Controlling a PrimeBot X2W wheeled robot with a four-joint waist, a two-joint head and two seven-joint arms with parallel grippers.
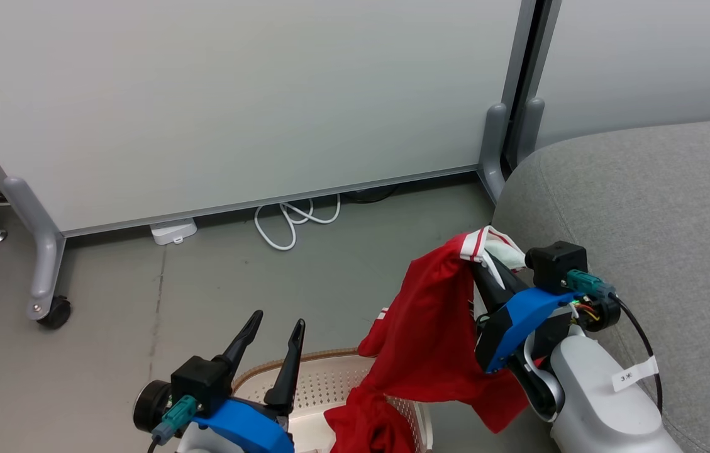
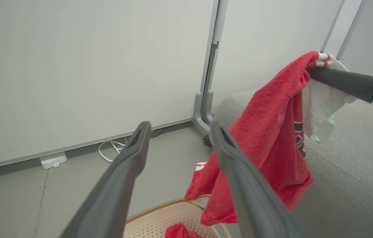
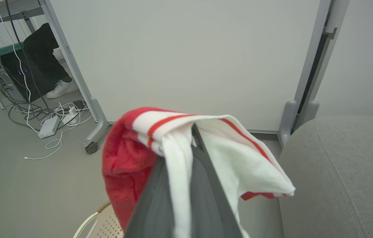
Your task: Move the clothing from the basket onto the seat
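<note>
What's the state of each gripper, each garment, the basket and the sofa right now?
left gripper: open, empty.
right gripper: shut on the striped garment.
striped garment: hanging from the right gripper, next to the sofa.
plain red garment: bunched in the basket.
basket: upright, holding the plain red garment.
sofa: no clothing on the part in view.

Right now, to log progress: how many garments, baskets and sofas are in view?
Red garments: 2, the striped-trim garment held by the right gripper, the plain garment in the basket
Basket: 1
Sofa: 1
Total: 4
</note>
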